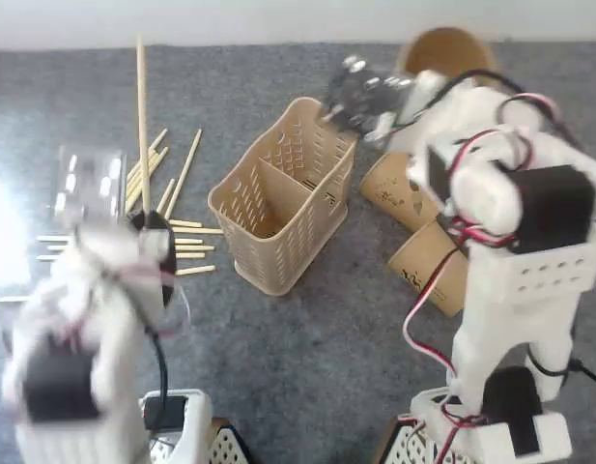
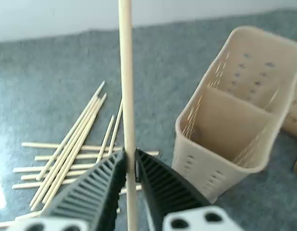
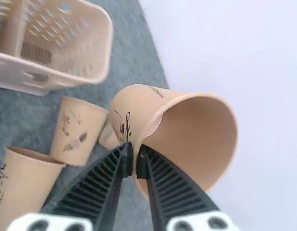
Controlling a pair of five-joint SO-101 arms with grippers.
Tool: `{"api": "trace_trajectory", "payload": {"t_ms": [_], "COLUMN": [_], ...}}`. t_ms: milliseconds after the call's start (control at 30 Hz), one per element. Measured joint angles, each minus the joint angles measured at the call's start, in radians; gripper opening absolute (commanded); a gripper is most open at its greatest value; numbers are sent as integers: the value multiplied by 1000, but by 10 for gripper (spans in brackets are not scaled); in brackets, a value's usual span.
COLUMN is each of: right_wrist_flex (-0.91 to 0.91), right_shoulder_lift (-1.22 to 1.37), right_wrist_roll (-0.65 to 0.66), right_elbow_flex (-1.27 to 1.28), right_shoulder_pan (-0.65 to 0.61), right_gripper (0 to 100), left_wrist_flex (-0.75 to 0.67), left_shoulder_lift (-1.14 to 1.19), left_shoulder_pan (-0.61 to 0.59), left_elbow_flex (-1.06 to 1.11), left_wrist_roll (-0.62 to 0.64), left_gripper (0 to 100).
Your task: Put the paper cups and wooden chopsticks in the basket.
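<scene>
Left gripper (image 2: 130, 166) clamps a chopstick (image 2: 125, 72); once over the basket (image 1: 278, 256) at its 3 o'clock, it may hit the right gripper (image 3: 134, 156), which pinches a cup (image 3: 187, 125).

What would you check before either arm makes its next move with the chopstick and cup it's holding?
1. Left gripper clamped on the chopstick: ok.
2. Right gripper clamped on the paper cup at its rim: ok.
3. Basket upright, mouth unobstructed: ok.
4. Chopstick above the basket: not ok, it is off to one side.
5. Paper cup above the basket: not ok, it is beside it.
6. Paper cup fits a compartment: cannot tell.
</scene>
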Motion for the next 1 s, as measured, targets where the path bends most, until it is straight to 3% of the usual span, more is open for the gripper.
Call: {"api": "trace_trajectory", "payload": {"t_ms": [300,667,1000], "right_wrist_flex": [0,-57,-18], "right_shoulder_lift": [0,109,207], "right_wrist_roll": [3,38,112], "right_elbow_flex": [0,0,0], "right_shoulder_pan": [-199,-267,-241], "right_gripper": [8,8,8], "left_wrist_flex": [-124,-276,-468], "left_shoulder_lift": [-594,-624,-624], "left_shoulder_pan": [-40,-43,-43], "left_elbow_flex": [232,304,555], "left_wrist_roll": [-15,-25,-17], "left_gripper": [9,9,9]}}
